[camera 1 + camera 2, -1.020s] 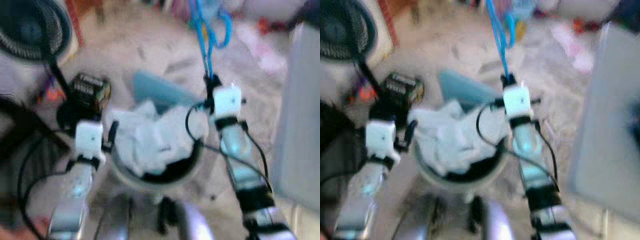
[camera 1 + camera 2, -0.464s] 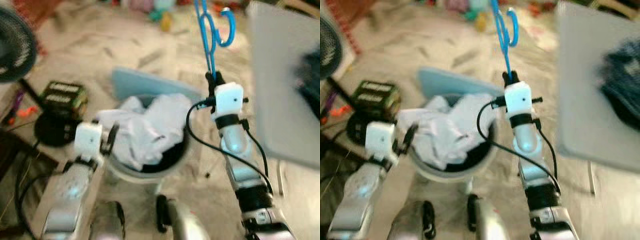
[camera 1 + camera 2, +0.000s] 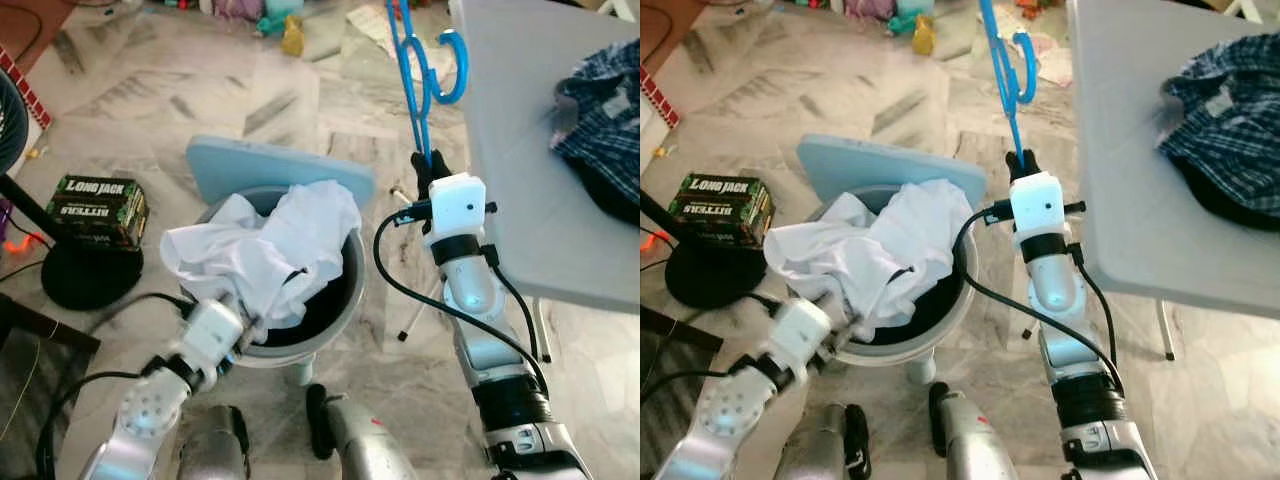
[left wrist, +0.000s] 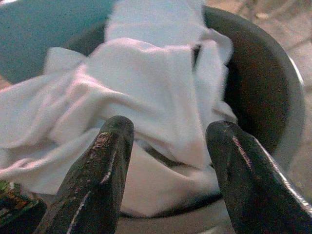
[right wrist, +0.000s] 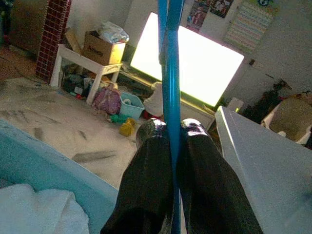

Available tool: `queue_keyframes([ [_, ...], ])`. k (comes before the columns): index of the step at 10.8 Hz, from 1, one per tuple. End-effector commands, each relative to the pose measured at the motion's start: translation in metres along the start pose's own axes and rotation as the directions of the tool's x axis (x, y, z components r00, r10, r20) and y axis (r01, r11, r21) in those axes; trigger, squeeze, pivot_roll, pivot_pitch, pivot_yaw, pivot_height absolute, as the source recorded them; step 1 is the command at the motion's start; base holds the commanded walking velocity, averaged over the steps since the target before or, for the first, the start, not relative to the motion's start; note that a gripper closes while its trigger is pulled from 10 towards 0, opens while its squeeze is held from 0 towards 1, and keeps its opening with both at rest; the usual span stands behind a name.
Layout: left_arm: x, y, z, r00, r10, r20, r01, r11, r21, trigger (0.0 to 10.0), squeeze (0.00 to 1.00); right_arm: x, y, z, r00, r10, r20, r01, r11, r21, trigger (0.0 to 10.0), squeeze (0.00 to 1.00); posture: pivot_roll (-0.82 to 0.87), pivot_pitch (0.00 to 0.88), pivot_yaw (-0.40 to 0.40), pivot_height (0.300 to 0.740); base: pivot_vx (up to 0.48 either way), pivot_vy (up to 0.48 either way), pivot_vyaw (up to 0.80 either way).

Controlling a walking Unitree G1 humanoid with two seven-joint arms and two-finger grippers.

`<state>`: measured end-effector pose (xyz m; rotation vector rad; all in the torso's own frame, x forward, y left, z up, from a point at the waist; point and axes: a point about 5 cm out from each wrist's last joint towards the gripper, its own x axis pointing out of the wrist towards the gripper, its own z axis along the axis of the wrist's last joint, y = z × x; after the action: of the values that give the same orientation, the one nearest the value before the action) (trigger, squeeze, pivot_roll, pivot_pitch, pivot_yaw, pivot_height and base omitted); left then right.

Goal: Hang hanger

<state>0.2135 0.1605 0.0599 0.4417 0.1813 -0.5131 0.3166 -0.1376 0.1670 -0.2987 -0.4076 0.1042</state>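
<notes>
**Blue hanger raised in my right gripper beside the table**

From the head cameras I am seeing my right gripper [image 3: 424,165] pointing level forward, pinching the lower end of the blue hanger [image 3: 415,75], which is rising above it with its hook curling near the edge of the grey table [image 3: 520,190]. A checked shirt [image 3: 600,105] is lying on that table. My left gripper [image 3: 245,335] is reaching low to the rim of the grey basket [image 3: 345,305], where white laundry [image 3: 265,245] is spilling over the edge. A light blue board [image 3: 240,170] is leaning behind the basket, and a green box [image 3: 95,210] is sitting on the marble floor [image 3: 150,90] well to the left.

Through the left wrist camera I am looking along two fingers [image 4: 95,178] spread wide apart with nothing between them, pointing at the white laundry heaped in the basket.

Through the right wrist camera the fingers [image 5: 151,180] are pressing together on the hanger's blue bar, with the table edge close beside them.
</notes>
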Motion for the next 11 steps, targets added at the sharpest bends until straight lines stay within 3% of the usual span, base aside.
queue_keyframes([
  [1,-0.001,-0.007,-0.006,0.998,-0.058,-0.022,0.059,0.997,0.049,10.0,0.00,-0.001,-0.001,0.006,0.999,0.017,0.033,-0.017,1.000,-0.016,10.0,0.00,0.11,0.240,-0.105,0.740,0.000,0.000,0.00],
  [2,0.000,-0.006,-0.011,0.995,-0.088,-0.051,0.094,0.988,0.123,10.0,0.00,-0.006,-0.003,0.006,0.999,0.023,0.027,-0.023,1.000,-0.021,10.0,0.00,0.10,0.252,-0.107,0.740,0.000,0.000,0.00],
  [5,0.005,0.002,-0.014,0.994,-0.099,-0.056,0.108,0.973,0.204,10.0,0.00,-0.029,-0.008,0.000,0.998,0.057,-0.021,-0.058,0.997,-0.047,10.0,0.00,0.06,0.285,-0.119,0.740,0.000,0.000,0.00],
  [6,0.017,0.005,-0.009,0.994,-0.111,-0.018,0.112,0.965,0.238,10.0,0.00,-0.035,-0.007,0.004,0.997,0.069,-0.025,-0.070,0.996,-0.047,10.0,0.00,0.01,0.306,-0.133,0.740,0.000,0.000,0.00],
  [9,0.039,-0.001,-0.001,0.985,-0.174,0.009,0.165,0.945,0.281,10.0,0.00,-0.038,-0.009,0.011,0.997,0.077,-0.026,-0.078,0.996,-0.053,10.0,0.00,-0.03,0.317,-0.138,0.740,0.000,0.000,0.00],
  [11,0.045,0.001,-0.012,0.980,-0.192,-0.046,0.197,0.937,0.290,10.0,0.00,-0.039,-0.010,0.014,0.996,0.078,-0.037,-0.080,0.995,-0.057,10.0,0.00,-0.04,0.326,-0.139,0.740,0.000,0.000,0.00],
])
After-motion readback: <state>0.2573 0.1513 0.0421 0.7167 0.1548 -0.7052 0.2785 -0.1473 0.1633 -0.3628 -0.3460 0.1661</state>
